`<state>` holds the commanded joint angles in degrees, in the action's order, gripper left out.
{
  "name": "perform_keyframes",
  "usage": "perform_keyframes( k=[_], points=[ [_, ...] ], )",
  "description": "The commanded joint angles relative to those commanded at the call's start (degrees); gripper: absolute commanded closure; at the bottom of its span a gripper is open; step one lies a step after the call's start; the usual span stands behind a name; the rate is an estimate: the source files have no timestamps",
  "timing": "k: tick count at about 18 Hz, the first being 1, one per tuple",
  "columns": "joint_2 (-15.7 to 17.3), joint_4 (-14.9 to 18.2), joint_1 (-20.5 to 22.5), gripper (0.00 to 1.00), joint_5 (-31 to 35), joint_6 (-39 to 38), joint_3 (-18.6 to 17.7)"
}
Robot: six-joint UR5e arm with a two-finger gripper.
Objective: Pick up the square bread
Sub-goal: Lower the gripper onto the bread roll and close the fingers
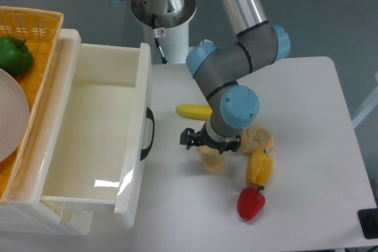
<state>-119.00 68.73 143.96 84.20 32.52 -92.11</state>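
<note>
Bread (212, 162) lies mid-table, slightly toward the front edge, beside the bun (256, 138) and yellow pepper (259, 168). Gripper (211, 144) sits low over it, fingers spread astride its upper end.

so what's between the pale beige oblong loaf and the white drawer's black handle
Nothing: in the fixed camera view the stretch of white table from the pale beige oblong loaf to the black handle of the open white drawer is bare.
</note>
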Motion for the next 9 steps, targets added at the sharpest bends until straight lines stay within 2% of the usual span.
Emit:
perform_keyframes(
  k=[9],
  points=[
    [-1.1, -0.5, 0.3, 0.0, 0.1, -0.1, 0.2]
  ],
)
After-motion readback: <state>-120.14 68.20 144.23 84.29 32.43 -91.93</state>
